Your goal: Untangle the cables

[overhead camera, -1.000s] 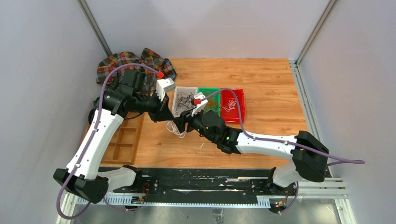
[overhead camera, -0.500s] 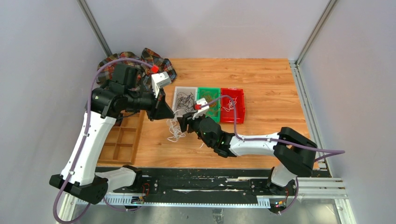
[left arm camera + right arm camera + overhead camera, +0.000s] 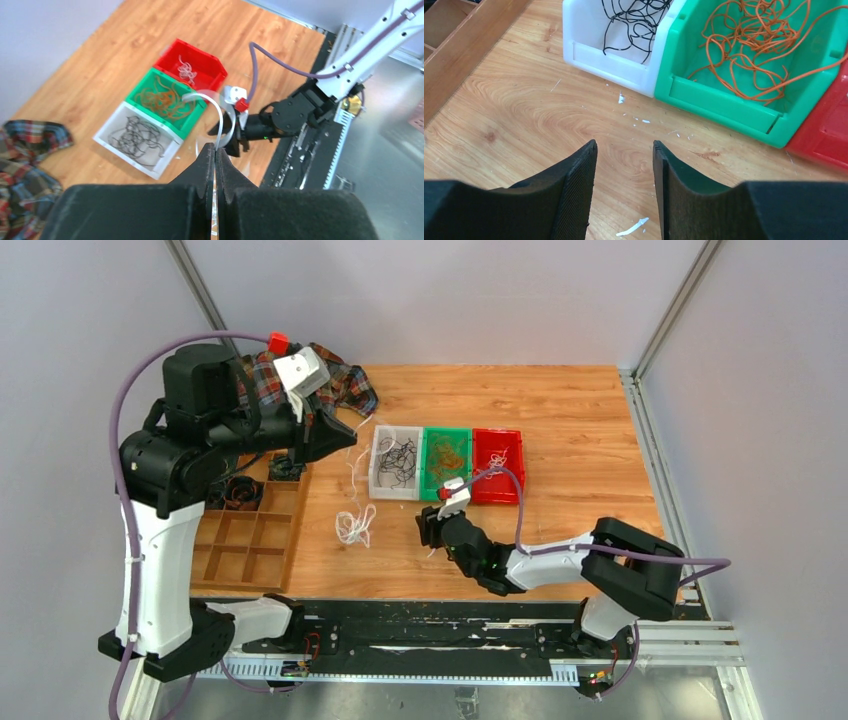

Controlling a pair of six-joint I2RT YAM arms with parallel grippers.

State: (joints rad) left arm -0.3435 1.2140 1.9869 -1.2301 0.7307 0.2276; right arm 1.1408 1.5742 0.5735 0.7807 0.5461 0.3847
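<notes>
**Two robot arms work a tangle of fine cables beside three coloured bins**

Nearest the arm bases, the right gripper (image 3: pixel 624 145) hovers low over the wooden surface (image 3: pixel 524 115), its jaws released with nothing between them. Just to its left, a small heap of white cables (image 3: pixel 352 525) lies loose on the surface. One strand (image 3: pixel 352 468) appears to rise from the heap to the left gripper (image 3: pixel 215 149), which is held high. Its jaws are clenched on that strand, which curls beyond the tips in a springy arc.

The cables look hair-thin, very light and limp yet curly, so they probably snag on each other and slip from a weak hold. A firm pinch on one free end or outer loop, away from the knot, seems the best place to grip.

Further back, three open bins stand touching in a row. The white bin (image 3: pixel 609 57) holds black cables (image 3: pixel 634 20), and the green bin (image 3: pixel 719 100) holds orange cables (image 3: pixel 754 45). The red bin (image 3: pixel 819 145) holds a few white cables (image 3: pixel 186 67).

At the left, a divided wooden tray (image 3: pixel 250 540) carries dark coiled rolls (image 3: pixel 240 490) in its far compartments. A plaid cloth (image 3: pixel 335 380) lies at the far left.
</notes>
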